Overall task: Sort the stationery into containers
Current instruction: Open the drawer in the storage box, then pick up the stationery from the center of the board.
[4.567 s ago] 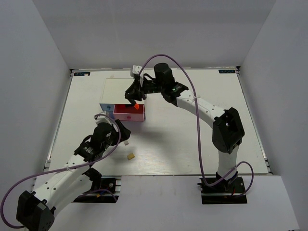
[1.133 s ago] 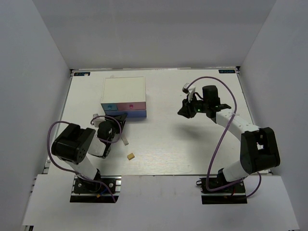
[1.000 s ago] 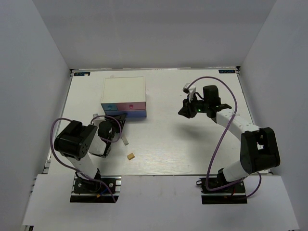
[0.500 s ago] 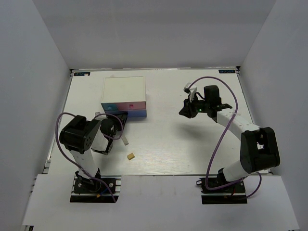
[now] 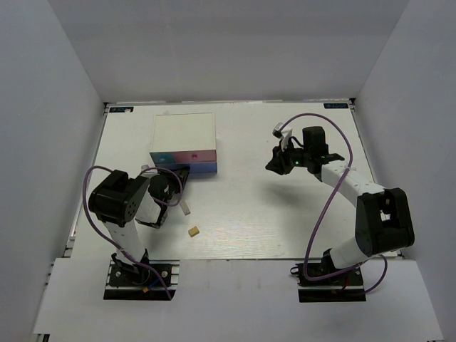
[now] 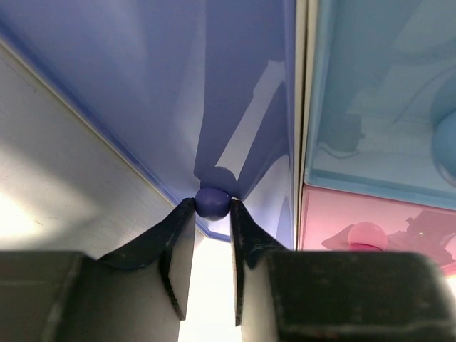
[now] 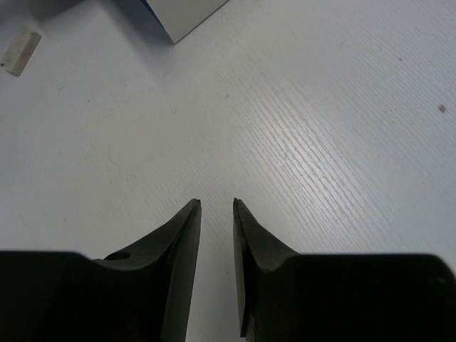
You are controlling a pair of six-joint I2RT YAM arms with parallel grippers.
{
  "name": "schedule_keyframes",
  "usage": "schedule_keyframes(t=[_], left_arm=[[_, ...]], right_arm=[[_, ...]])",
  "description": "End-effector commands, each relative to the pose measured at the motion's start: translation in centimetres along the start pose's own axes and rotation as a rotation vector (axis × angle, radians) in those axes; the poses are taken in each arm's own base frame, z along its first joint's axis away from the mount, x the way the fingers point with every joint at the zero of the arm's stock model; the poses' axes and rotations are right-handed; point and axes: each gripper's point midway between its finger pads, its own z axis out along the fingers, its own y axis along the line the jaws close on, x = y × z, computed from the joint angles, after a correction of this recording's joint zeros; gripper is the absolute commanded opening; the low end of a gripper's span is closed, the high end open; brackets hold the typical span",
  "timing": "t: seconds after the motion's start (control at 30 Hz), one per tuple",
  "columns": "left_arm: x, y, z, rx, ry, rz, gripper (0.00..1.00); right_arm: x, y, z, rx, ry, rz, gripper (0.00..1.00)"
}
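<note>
Left gripper (image 6: 212,208) pinches the knob (image 6: 212,199) of the blue drawer (image 6: 239,92); opening it likely needs a straight pull; right gripper (image 7: 216,208) slightly apart, empty

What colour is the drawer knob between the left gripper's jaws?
Dark blue knob, matching its drawer front; clearest in the left wrist view.

The drawer box (image 5: 184,132) is white-topped, its fronts (image 6: 178,92) violet-blue, light blue and pink, one knob (image 6: 212,201) dark blue. A tan eraser (image 5: 192,231) and a white eraser (image 5: 184,208) lie on the white, finely streaked bench (image 5: 285,214).
</note>
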Motion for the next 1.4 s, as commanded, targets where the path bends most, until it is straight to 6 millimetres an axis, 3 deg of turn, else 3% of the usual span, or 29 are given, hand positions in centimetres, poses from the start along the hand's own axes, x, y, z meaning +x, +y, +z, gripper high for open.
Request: schedule_keyframes(t=[0.0,0.13,0.53,0.73,0.87,0.97,1.0,1.03,1.1,1.17,1.27,1.37], left_arm=[[-0.5,-0.7,0.5,0.019,-0.024,0.000,0.30],[-0.3,-0.5,0.2,0.018,-0.011,0.000,0.25],[0.5,1.6,-5.1,-0.039,0.060,0.034,0.24],[1.0,1.8,-6.1,-0.051,0.091,0.055,0.24],[1.1,3.0,-6.8,-0.107,0.102,0.077,0.24],[1.1,3.4,-7.0,-0.126,0.106,0.087,0.36],[1.1,3.2,-7.0,-0.131,0.107,0.088,0.54],[1.0,2.3,-6.7,-0.107,0.103,0.095,0.63],[1.2,2.5,-6.8,-0.127,0.122,0.120,0.81],[1.2,1.2,-6.8,-0.102,0.131,0.140,0.85],[1.3,1.0,-7.2,-0.119,0.150,0.196,0.87],[0.8,-1.3,-7.6,-0.081,0.145,0.252,0.87]], right_arm=[[-0.5,0.1,-0.1,-0.019,-0.015,-0.013,0.31],[-0.4,0.3,-0.2,-0.024,-0.015,-0.013,0.32],[-0.3,0.9,-0.2,-0.049,-0.019,-0.009,0.34],[-0.6,1.0,-0.3,-0.054,-0.026,-0.012,0.35],[-0.5,1.3,-0.3,-0.060,-0.026,-0.011,0.37],[-0.3,1.5,-0.4,-0.067,-0.022,-0.008,0.40],[-0.4,1.5,-0.4,-0.068,-0.025,-0.011,0.43],[-0.4,1.5,-0.4,-0.070,-0.023,-0.015,0.43],[-0.5,1.9,-0.5,-0.087,-0.023,-0.028,0.47],[-0.4,2.1,-0.6,-0.097,-0.023,-0.036,0.48],[-0.3,2.3,-0.6,-0.105,-0.020,-0.041,0.48],[0.0,2.4,-0.6,-0.114,-0.018,-0.041,0.48]])
